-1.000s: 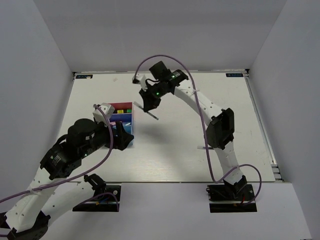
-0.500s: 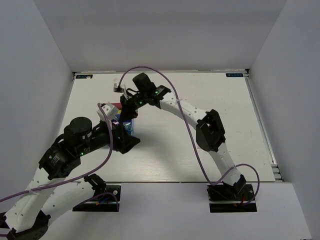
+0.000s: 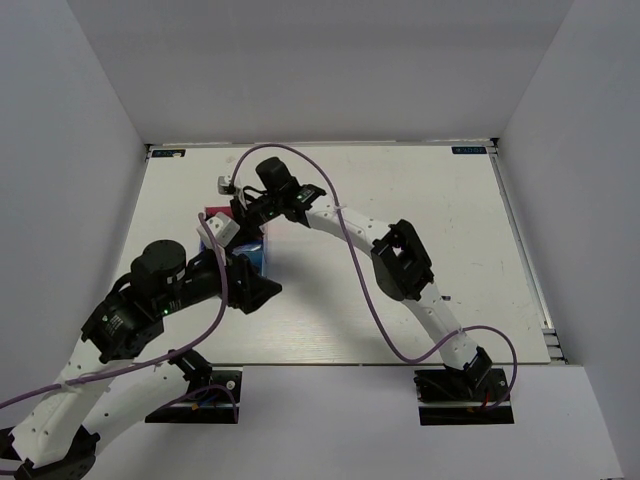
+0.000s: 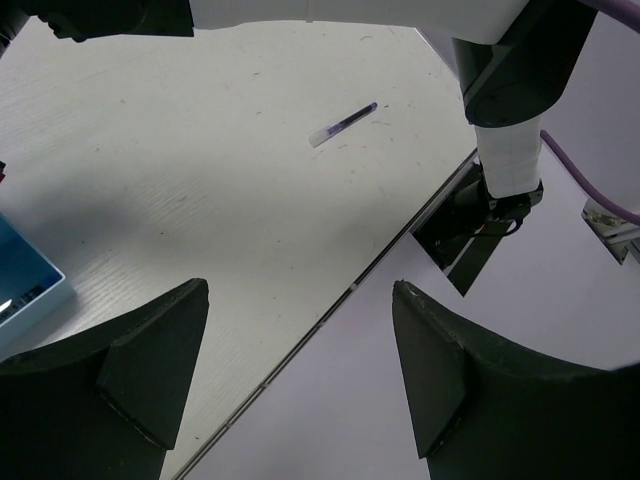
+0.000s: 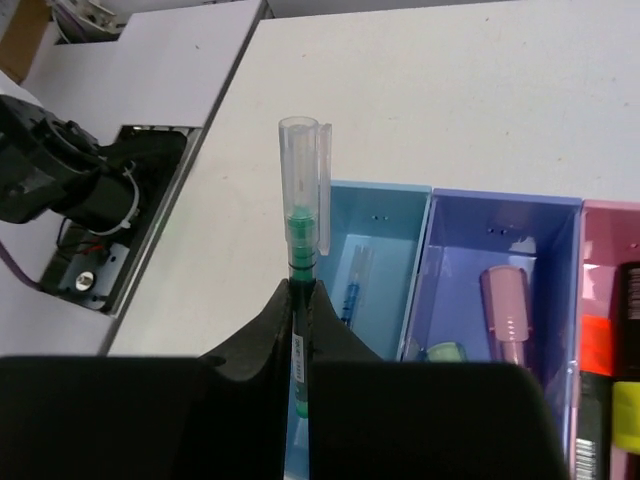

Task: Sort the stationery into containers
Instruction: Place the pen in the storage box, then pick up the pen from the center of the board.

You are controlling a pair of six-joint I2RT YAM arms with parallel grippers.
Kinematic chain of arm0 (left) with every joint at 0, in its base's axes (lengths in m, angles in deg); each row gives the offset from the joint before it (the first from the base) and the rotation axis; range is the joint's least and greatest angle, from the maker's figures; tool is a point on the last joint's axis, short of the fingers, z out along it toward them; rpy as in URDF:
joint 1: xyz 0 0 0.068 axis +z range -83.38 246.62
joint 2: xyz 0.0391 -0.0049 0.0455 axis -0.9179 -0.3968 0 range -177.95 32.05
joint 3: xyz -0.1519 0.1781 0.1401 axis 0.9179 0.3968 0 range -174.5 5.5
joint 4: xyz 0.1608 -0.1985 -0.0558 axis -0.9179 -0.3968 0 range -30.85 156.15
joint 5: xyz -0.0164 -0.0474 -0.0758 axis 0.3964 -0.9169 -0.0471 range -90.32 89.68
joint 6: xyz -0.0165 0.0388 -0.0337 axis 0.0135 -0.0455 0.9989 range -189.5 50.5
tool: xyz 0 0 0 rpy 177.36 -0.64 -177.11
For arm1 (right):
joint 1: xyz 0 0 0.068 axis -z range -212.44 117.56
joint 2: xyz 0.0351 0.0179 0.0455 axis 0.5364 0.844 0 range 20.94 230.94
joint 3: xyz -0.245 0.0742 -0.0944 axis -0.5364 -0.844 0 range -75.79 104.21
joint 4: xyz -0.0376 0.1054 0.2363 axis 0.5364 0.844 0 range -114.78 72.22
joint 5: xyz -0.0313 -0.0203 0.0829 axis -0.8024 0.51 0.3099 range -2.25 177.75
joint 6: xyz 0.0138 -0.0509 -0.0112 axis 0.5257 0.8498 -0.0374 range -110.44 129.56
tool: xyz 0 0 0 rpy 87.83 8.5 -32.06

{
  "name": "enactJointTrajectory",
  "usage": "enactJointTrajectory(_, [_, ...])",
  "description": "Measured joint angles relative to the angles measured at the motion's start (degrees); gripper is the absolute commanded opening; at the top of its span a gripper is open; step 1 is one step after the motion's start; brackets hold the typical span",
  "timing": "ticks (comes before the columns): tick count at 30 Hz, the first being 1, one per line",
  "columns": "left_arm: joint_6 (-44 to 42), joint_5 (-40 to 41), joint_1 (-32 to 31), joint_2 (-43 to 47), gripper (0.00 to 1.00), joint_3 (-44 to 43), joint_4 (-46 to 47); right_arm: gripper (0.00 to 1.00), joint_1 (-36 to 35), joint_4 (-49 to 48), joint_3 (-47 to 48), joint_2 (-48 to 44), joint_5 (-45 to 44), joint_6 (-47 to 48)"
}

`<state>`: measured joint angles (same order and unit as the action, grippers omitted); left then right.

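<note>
Above light blue bin [image 5: 392, 228], green pen [image 5: 297, 240] between right fingers [image 5: 252, 340], cap-end outward.

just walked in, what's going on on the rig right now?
Stationery sort is mid-run. The right arm's jaws are shut on a green pen, held above the bins and lined up with the light blue bin, which already has another pen in it. The middle bin holds pink and green stationery; the pink bin holds markers. The left arm's jaws are open and empty. A loose pen lies on the table.
</note>
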<state>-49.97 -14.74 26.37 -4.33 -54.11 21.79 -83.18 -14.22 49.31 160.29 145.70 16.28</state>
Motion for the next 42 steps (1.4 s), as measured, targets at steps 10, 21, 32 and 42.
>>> enactJointTrajectory(10, [0.09,-0.13,0.00,-0.04,0.80,1.16,-0.02,0.47,-0.33,2.75,0.00,0.00,-3.19,7.39])
enactJointTrajectory(21, [-0.33,-2.64,0.00,-5.57,0.00,-2.25,-3.43,0.00,0.63,11.23,-5.99,-7.98,-15.63,10.49])
enactJointTrajectory(32, [-6.71,-6.29,-0.26,-14.99,0.77,1.90,-3.30,0.44,14.56,33.05,-40.17,-45.29,-40.54,26.25])
enactJointTrajectory(42, [-8.09,-6.62,-0.70,-14.32,0.77,6.25,-2.08,0.47,26.01,43.17,-71.60,-60.43,-49.13,51.84])
